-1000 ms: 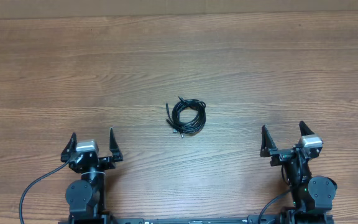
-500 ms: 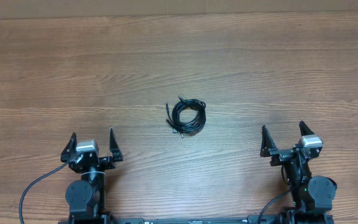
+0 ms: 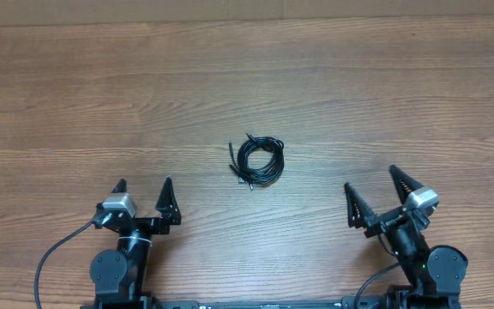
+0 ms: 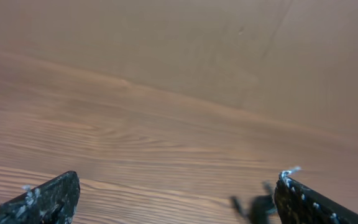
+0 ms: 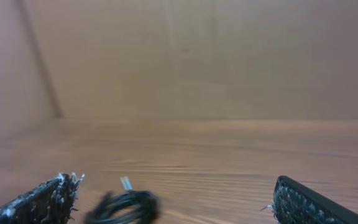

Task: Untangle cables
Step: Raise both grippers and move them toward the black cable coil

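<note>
Left pincer [image 3: 143, 184] released, both fingers spread wide, nothing between them. It sits at the near edge, left side, tips angled toward the centre. In the left wrist view its fingers [image 4: 47, 198] frame bare wood, with a blurred bit of the cables [image 4: 255, 206] low near the right finger.

Right pincer [image 3: 371, 179] also released, jaws wide apart and empty. It sits at the near edge, right side, turned inward toward the middle. In the right wrist view its fingers [image 5: 41, 202] are at the bottom corners, and the cables [image 5: 127, 206] lie ahead, closer to the left finger, out of focus, with a small silvery plug tip sticking up.

Cables [image 3: 259, 160]: one small coiled black bundle, a few loose ends poking out on its left and top. It lies flat on the wood-grain surface [image 3: 401, 86], about mid-surface, between the two pincers and beyond them, touching neither.

A thicker black arm cable [image 3: 48, 260] curves off the left arm base.
</note>
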{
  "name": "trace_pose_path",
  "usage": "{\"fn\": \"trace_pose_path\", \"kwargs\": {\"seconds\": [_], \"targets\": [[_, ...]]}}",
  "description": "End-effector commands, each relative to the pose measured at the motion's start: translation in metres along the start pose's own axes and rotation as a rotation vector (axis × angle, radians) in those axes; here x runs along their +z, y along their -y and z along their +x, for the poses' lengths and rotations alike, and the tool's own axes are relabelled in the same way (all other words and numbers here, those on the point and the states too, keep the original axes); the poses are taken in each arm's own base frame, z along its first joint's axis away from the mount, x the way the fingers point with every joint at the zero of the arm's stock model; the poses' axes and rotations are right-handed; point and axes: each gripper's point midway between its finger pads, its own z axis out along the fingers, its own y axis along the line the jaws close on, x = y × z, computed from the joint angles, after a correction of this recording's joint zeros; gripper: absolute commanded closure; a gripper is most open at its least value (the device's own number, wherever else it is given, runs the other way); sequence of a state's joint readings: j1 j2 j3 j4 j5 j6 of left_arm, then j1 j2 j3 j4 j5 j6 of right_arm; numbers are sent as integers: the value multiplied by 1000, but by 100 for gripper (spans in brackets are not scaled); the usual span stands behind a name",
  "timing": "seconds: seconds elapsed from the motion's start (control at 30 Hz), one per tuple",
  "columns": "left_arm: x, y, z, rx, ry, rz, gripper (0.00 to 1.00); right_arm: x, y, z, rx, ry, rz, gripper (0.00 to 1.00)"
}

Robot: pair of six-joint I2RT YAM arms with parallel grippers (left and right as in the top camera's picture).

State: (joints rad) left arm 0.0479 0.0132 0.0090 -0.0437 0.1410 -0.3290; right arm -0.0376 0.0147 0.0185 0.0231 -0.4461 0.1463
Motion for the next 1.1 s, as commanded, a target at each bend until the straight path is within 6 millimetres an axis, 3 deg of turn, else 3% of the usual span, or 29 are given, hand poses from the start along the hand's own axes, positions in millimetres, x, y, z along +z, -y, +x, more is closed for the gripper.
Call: {"fn": "trace_pose_path", "kwargs": {"seconds": [0.0, 0.13, 0.23, 0.37, 0.47, 0.57, 0.7, 0.83, 0.93, 1.07], "targets": [[-1, 15, -4, -175, 4, 83, 0, -1, -21, 5, 67, -24, -123, 0], [-9, 48, -30, -124, 63, 251, 0, -7, -46, -20, -13, 69, -256, 0], [-21, 64, -66, -86, 128, 288, 0, -17, -62, -65, -119, 223, -296, 0], [-47, 84, -124, 117, 226, 276, 1, -32, -67, -123, -201, 338, -227, 0], [-66, 93, -161, 172, 225, 224, 0, -43, -76, -154, -278, 314, -184, 0], [-77, 105, -186, 175, 155, 217, 0, -53, -83, -175, -295, 230, -141, 0], [-75, 111, -200, 130, -39, 172, 0, -59, -87, -192, -240, 86, -97, 0], [-58, 108, -197, 124, -330, 105, 0, -48, -84, -202, -148, -96, -76, 0], [-47, 114, -187, 97, -547, 127, 0, -33, -76, -198, -76, -273, -72, 0], [-37, 143, -174, -69, -777, 278, 0, -8, -71, -185, 118, -501, -114, 0]]}}
